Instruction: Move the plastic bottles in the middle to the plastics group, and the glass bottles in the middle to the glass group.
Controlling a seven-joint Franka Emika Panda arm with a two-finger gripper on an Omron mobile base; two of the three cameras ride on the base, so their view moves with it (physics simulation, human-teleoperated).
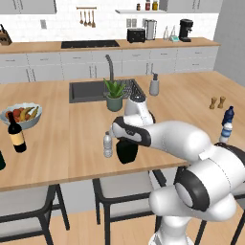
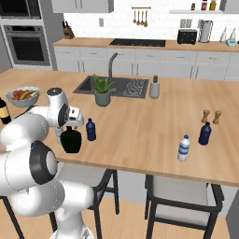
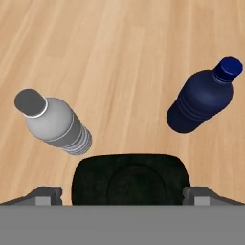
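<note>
The squat black glass bottle [image 1: 127, 150] [image 2: 71, 140] stands near the counter's front edge. In the hand view its top [image 3: 130, 179] lies between the two fingertips of my open gripper [image 3: 123, 195], which hangs right above it without touching. Beside it stand the clear plastic bottle [image 1: 108, 144] [image 3: 55, 124] and the navy plastic bottle [image 2: 91, 130] [image 3: 203, 98]. The plastics group, a blue-topped pale bottle [image 2: 184, 148] [image 1: 226, 129] with a navy bottle [image 2: 204, 134], is far right. Far left is the glass group: the wine bottle [image 1: 16, 134] and the edge of a dark green bottle [image 1: 1, 160].
A fruit bowl [image 1: 21, 115] sits behind the wine bottle. A potted plant [image 1: 114, 93], the sink [image 1: 91, 91] and a soap dispenser [image 1: 154, 85] lie further back. Salt and pepper shakers [image 1: 217, 102] stand at the right. Stools [image 1: 122, 191] are tucked under the counter's front edge.
</note>
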